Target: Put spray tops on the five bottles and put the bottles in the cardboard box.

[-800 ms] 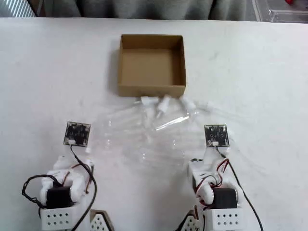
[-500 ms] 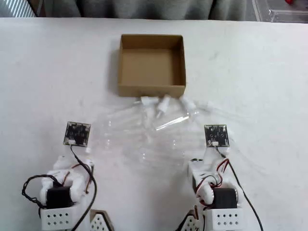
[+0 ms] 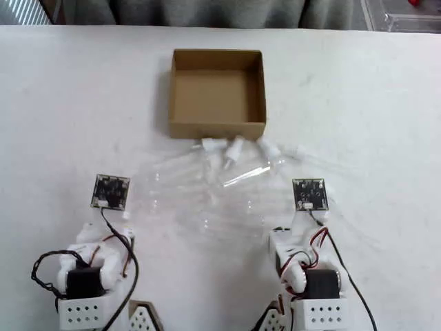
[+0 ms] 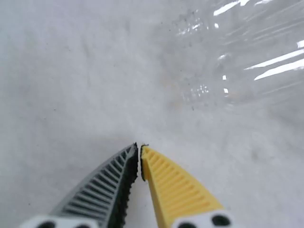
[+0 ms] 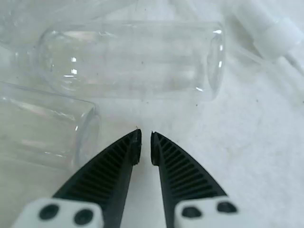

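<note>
From above, brown cardboard box (image 3: 217,93) open on the white counter (image 3: 69,103), white spray tops (image 3: 234,148) just before it, clear plastic bottles (image 3: 207,207) lying between my arms, left wrist, my left claw (image 4: 139,148) closed, empty, near a bottle (image 4: 237,57), right wrist, my right claw (image 5: 144,137) all but closed, empty, facing another bottle (image 5: 133,59).

Clear bottles (image 3: 207,196) strewn across table (image 3: 69,103) short of open-topped cardboard box (image 3: 217,129), spray tops (image 3: 234,147) along its near wall

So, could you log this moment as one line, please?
left gripper shut, empty | right gripper shut, empty | bottles lying on table | spray tops loose beside empty cardboard box
</note>
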